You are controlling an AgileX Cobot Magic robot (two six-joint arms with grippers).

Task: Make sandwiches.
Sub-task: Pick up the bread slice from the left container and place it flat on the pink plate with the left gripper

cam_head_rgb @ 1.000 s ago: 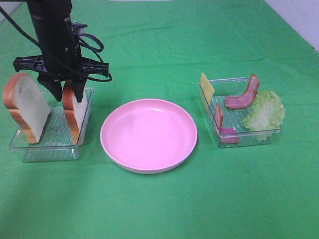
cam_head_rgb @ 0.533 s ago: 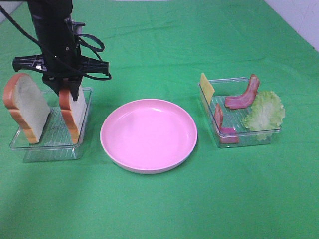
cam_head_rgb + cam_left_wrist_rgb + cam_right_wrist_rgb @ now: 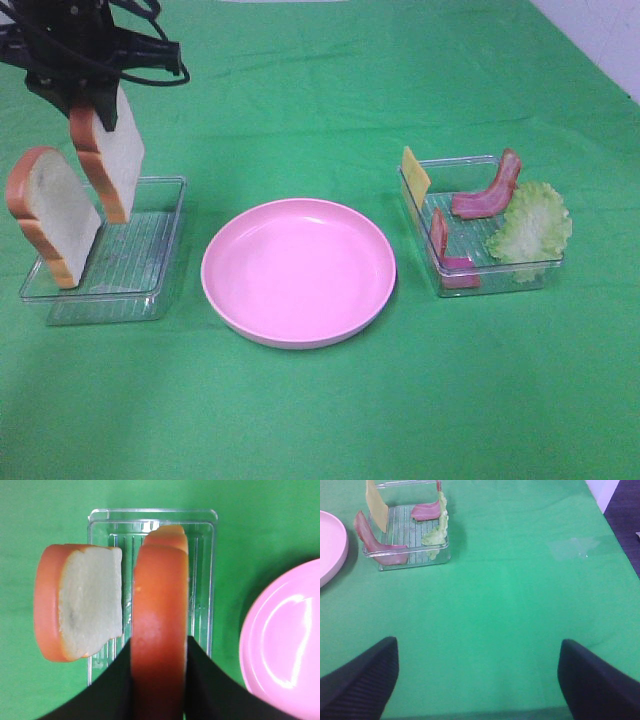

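Observation:
My left gripper (image 3: 97,108) is shut on a toy bread slice (image 3: 108,160) and holds it upright in the air above the left clear tray (image 3: 150,270). In the left wrist view the slice's orange-brown crust (image 3: 160,615) sits clamped between the two black fingers (image 3: 112,685). A second bread slice (image 3: 52,215) leans in that tray's left end (image 3: 82,605). The right tray (image 3: 470,230) holds a yellow cheese square (image 3: 414,172), two bacon strips (image 3: 488,192) (image 3: 445,252) and a lettuce leaf (image 3: 530,225). My right gripper (image 3: 477,680) stands open over bare green cloth.
A round pink plate (image 3: 298,270) lies between the two trays with nothing on it; its edge shows in both wrist views (image 3: 285,640) (image 3: 327,545). Green cloth covers the table. A pale floor strip (image 3: 600,30) lies past its far right corner.
The left gripper closed on the right-hand bread slice in the left tray, then lifted it up and slightly left, out of the tray. The right arm has not moved.

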